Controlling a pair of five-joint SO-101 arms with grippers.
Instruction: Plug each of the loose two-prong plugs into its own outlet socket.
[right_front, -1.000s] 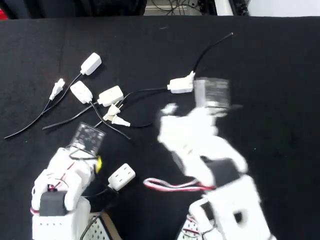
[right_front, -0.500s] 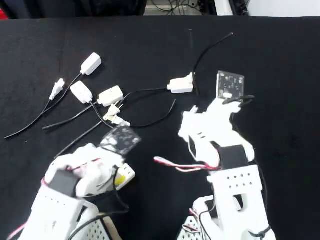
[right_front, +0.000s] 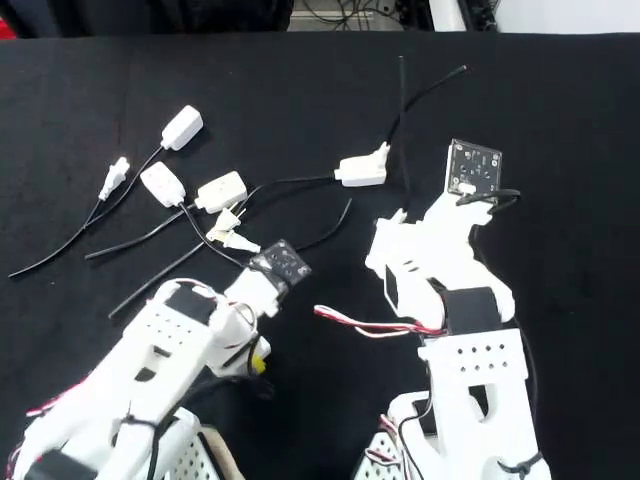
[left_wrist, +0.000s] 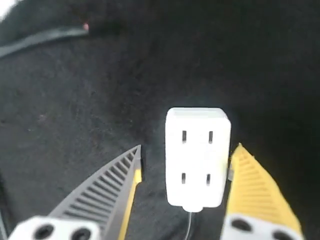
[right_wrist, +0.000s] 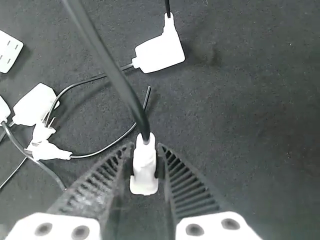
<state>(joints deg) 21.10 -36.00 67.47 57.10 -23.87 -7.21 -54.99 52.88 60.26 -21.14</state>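
My right gripper (right_wrist: 145, 146) pinches a smooth white plug (right_wrist: 144, 175); my left gripper (left_wrist: 189, 148) gapes wide around the boxy socket (left_wrist: 198, 170).

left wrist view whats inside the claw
A white outlet block lies face up inside the open left claw, with nothing plugged into it. Whatever lies beneath the block is covered.

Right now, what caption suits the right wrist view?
Right tool shut on a white plug, its black cord trailing over the black table.
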